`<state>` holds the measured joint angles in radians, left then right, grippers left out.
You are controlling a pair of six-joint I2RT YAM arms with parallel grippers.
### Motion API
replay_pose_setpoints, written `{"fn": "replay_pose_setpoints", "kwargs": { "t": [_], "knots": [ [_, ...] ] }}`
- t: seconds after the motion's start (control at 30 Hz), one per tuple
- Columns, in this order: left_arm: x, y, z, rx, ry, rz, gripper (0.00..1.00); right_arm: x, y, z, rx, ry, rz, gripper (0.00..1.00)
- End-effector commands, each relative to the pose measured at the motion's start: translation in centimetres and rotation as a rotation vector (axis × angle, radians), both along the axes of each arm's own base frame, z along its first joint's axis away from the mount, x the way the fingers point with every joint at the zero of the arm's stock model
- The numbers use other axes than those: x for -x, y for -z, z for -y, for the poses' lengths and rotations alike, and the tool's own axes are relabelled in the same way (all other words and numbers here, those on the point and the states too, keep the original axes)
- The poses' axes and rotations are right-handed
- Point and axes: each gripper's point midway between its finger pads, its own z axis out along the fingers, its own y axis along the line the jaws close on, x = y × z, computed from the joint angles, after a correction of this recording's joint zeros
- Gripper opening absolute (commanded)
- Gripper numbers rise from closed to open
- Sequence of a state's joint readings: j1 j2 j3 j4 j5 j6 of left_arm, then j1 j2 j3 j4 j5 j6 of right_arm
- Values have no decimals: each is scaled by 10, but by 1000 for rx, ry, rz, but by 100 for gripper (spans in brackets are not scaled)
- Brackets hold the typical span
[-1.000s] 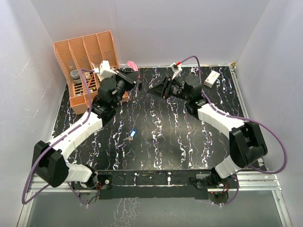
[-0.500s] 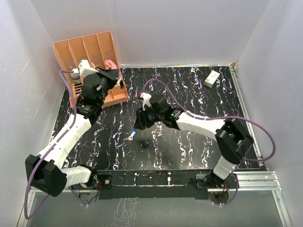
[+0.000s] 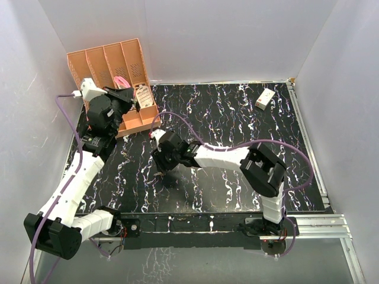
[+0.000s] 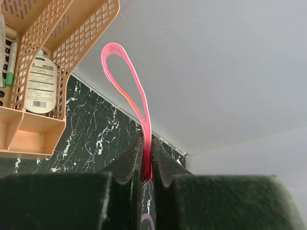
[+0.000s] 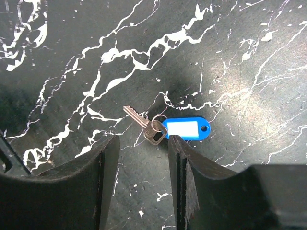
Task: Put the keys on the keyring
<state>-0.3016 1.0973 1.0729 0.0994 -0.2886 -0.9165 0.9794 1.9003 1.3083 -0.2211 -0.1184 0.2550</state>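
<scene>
– Where is the keyring [image 4: 147, 132] now?
– The left gripper [image 4: 146, 153] has it. Its two fingers are pressed together on the lower end of the pink strap, and the loop stands up free above them. From the top camera, the gripper [image 3: 127, 94] is over the front part of the orange organizer [image 3: 100, 59].
– And the key [image 5: 144, 123]?
– It lies flat on the black marbled table [image 3: 237, 130], in front of the organizer and well apart from it. A blue tag [image 5: 187, 129] hangs on its small ring. The right gripper [image 5: 143, 143] is just above it with the jaws apart, one finger at each side of the key head. If they touch the table, I cannot tell.
– Is something in the way?
– From above, the right gripper [image 3: 163, 163] hides the blue tag. Inside the organizer there is a white labelled packet [image 4: 38, 86] and a green-capped pen [image 4: 10, 62]. A small white box [image 3: 265, 98] lies far to the right of the organizer.
</scene>
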Motion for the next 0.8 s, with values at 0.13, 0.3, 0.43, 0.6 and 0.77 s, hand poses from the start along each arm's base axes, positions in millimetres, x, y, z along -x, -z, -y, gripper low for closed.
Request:
{"fn": "replay_pose_setpoints", "kwargs": {
  "t": [0.13,0.3,0.43,0.6,0.77],
  "knots": [
    [8,-9,-10,7,-19,22,0,-18,-3,-13,80,44,112,42],
    [8,-7,-11,13,-18,19,0,-15,5,-15,108,40,113,41],
    [8,-6,-13,13,-19,19,0,-13,11,-16,127,35,109,40],
    [8,-5,-14,16,-19,18,0,-12,16,-16,142,33,104,39],
    [8,-3,-15,20,-18,15,0,-9,19,-17,146,25,100,39]
  ]
}}
